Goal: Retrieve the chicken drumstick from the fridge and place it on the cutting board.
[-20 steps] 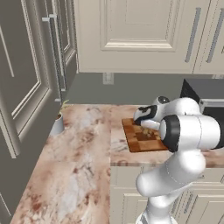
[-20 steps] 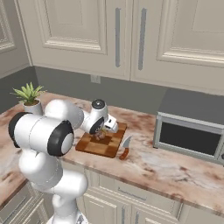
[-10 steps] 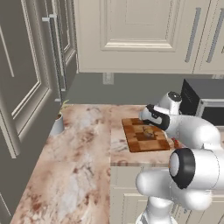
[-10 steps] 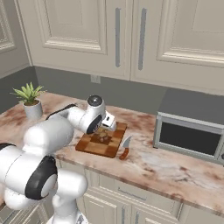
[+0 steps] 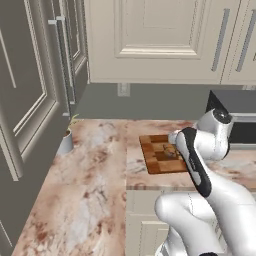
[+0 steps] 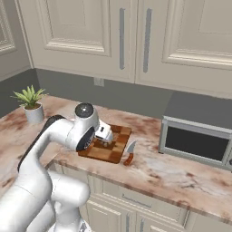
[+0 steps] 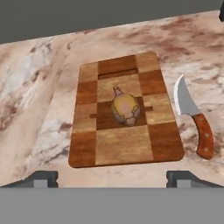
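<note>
Chicken drumstick [image 7: 125,109] lying on cutting board [image 7: 127,144] centre

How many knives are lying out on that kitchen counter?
1. The knife lies on the countertop just beside the cutting board, not touching it. Others could be hidden behind the arm.

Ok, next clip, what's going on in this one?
The drumstick lies in the middle of the cutting board on the counter, with nothing gripping it. The end effector hangs open above the board's near edge, fingers spread wide. A knife lies on the counter just beside the board. The placing step looks done.
</note>
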### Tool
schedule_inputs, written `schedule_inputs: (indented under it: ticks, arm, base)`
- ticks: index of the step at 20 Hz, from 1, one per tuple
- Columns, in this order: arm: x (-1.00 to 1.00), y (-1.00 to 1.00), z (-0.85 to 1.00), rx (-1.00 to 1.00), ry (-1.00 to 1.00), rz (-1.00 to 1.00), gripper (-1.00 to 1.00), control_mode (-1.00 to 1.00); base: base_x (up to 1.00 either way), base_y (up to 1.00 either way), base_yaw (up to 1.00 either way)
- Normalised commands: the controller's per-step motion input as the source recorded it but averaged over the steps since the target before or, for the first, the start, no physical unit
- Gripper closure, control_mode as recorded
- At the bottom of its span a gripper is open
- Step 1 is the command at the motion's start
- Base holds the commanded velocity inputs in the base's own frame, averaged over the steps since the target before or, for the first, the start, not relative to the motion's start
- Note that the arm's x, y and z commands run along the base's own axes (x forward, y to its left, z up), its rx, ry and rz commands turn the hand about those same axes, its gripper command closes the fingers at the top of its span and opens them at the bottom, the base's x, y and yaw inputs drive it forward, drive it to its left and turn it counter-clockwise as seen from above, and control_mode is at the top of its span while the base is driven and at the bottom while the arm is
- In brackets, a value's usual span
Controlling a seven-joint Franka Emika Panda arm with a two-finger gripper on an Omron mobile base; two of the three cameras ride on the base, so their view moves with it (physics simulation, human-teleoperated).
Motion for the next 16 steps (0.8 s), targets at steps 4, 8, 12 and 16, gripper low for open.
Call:
schedule_inputs:
  ticks: [4,8,12,16]
  arm:
    - [-0.13,-0.01,0.0,0.01,-0.08,0.0,-1.0,-1.0]
    - [-1.0,0.59,0.01,-0.28,-0.9,0.0,-1.0,-1.0]
    - [-1.0,0.85,0.34,-0.42,-0.51,0.06,-1.0,-1.0]
    - [-1.0,1.0,0.18,-0.61,0.02,0.26,-1.0,-1.0]
  base:
    - [0.0,0.0,0.0]
    - [0.0,0.0,0.0]
    - [0.0,0.0,0.0]
    - [0.0,0.0,0.0]
